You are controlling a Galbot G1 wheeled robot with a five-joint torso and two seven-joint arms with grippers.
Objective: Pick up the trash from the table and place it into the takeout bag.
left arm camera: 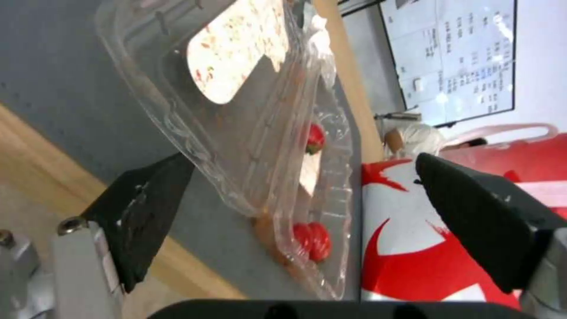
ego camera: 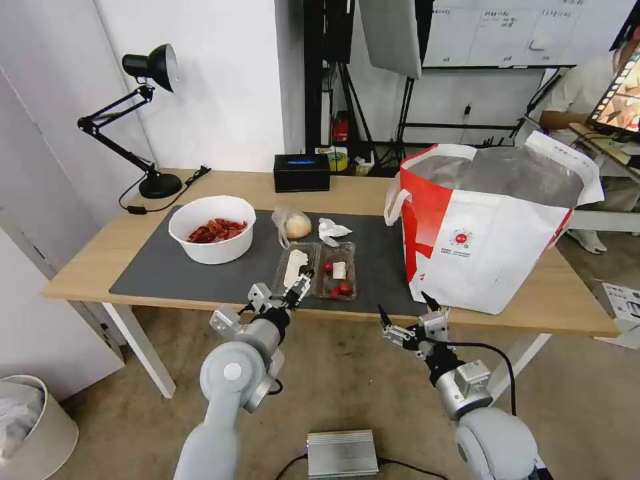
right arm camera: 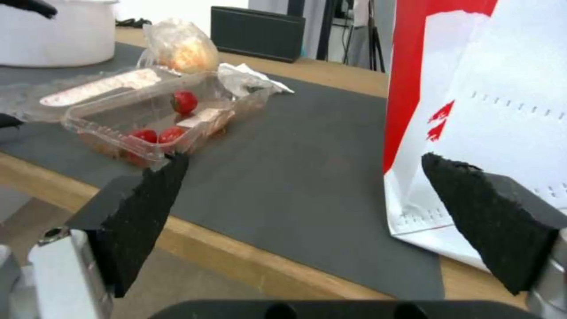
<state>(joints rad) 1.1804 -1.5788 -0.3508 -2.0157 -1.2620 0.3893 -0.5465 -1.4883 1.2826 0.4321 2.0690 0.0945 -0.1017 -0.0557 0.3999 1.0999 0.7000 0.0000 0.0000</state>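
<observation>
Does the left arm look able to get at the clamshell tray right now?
Probably yes. The left gripper is at the near edge of the clear clamshell tray, jaws open around its front corner, with nothing between them on the mat.

Bright even indoor light, soft shadows, wide-angle edge bending, blurred wrist views

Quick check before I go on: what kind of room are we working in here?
Probably a lab or studio set up as an eating spot: a whiteboard and light stands behind the table, and a desk lamp in its corner.
</observation>
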